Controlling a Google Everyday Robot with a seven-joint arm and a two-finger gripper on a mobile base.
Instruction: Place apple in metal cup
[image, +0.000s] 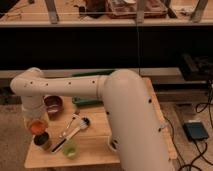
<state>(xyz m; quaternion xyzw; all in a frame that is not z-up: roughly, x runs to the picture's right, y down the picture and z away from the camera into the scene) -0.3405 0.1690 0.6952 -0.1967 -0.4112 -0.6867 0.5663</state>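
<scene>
My gripper (37, 123) hangs at the front left of the wooden table (100, 145), at the end of the white arm that reaches in from the right. It is shut on the apple (37, 128), a small round orange-red fruit held in the air. The metal cup (42, 142), a small silvery tumbler, stands upright on the table just below the apple and slightly to its right. The apple is right above the cup's mouth, close to its rim.
A dark maroon bowl (53, 105) stands behind the gripper. A translucent green cup (70, 149) stands right of the metal cup. A brush and utensils (75, 128) lie mid-table. A green flat object (88, 102) lies further back. The table's left edge is close by.
</scene>
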